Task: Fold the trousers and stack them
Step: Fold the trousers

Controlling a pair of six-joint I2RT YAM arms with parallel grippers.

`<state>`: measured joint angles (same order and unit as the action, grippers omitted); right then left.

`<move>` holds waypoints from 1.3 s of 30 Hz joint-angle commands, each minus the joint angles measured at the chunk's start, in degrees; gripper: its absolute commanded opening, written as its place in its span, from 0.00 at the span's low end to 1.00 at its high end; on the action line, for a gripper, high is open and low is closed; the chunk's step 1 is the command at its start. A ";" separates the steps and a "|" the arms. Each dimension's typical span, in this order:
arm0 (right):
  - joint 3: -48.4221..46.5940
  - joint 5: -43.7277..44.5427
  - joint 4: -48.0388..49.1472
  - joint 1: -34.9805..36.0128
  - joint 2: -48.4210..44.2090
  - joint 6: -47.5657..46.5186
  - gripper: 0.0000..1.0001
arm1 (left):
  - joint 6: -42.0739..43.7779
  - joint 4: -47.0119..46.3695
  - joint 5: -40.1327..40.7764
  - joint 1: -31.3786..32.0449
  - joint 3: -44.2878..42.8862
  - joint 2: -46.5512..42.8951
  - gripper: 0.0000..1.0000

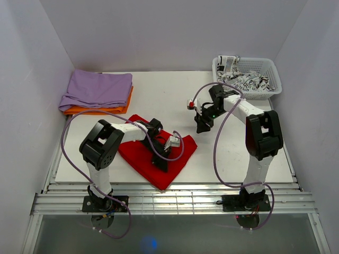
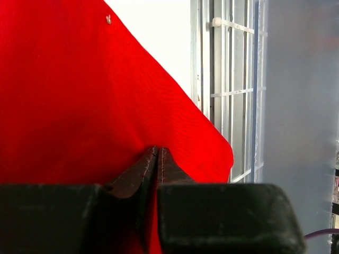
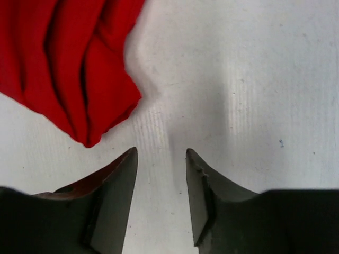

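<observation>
The red trousers (image 1: 139, 154) lie folded in a flat diamond near the table's front, left of centre. My left gripper (image 1: 161, 160) is low over their middle. In the left wrist view its jaws (image 2: 158, 150) are shut, tips against the red fabric (image 2: 79, 95), and no fold shows lifted between them. My right gripper (image 1: 201, 127) is open and empty above bare table, just right of the trousers' far right corner. In the right wrist view the gripper (image 3: 160, 153) hangs over white table, with a bunched red corner (image 3: 79, 69) at the upper left.
A lilac folded cloth (image 1: 98, 87) lies on an orange one (image 1: 103, 110) at the back left. A white basket (image 1: 274, 87) holding a black-and-white patterned cloth (image 1: 243, 79) stands at the back right. Metal rails (image 2: 228, 79) run along the table's front edge.
</observation>
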<state>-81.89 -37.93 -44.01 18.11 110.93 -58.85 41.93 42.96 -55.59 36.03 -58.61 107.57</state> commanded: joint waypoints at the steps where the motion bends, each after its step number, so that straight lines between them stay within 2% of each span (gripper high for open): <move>1: 1.90 -2.77 -7.14 1.75 -5.54 -1.54 0.51 | 0.70 0.72 3.74 1.06 1.31 0.97 0.18; 2: 4.52 -2.50 -6.27 2.97 -7.47 -0.66 0.58 | 0.26 0.37 3.74 1.06 1.22 0.89 0.18; 4: 7.95 -1.27 -3.21 4.30 -9.59 2.41 0.63 | -0.09 -0.15 3.65 1.06 1.13 0.89 0.19; 5: 11.45 -0.22 1.08 5.78 -11.16 6.17 0.63 | -0.18 -0.24 3.48 1.06 1.04 0.89 0.19; 8: 14.91 1.63 4.80 7.20 -12.23 10.41 0.59 | -0.62 -0.07 3.56 1.06 0.69 1.06 0.19; 14: 18.78 4.80 12.45 8.34 -12.33 13.58 0.59 | -0.54 0.11 3.74 1.06 1.04 0.63 0.20; 28: 19.48 -1.70 10.26 11.69 -10.56 11.48 0.62 | -0.45 -0.16 3.65 0.97 1.83 0.27 0.20; 33: 20.80 -0.48 11.13 13.27 -10.04 10.60 0.62 | -0.89 -0.77 3.30 1.06 2.10 0.36 0.20; 36: 21.33 6.26 14.91 13.36 -9.42 12.96 0.34 | -1.06 -0.95 3.30 0.97 2.10 0.27 0.20; 37: 21.24 7.68 16.57 13.27 -9.25 13.49 0.17 | -1.15 -0.86 3.30 1.06 2.27 0.19 0.20; 38: 21.07 9.18 17.46 12.66 -9.16 14.11 0.10 | -1.15 -0.86 3.30 1.06 2.53 0.01 0.19; 39: 20.89 11.19 18.07 12.31 -9.07 14.46 0.08 | -1.15 -0.86 3.30 1.06 2.88 -0.08 0.18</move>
<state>-61.23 -33.06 -30.09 30.92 101.01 -45.63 39.72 41.98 -55.94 36.12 -58.15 107.57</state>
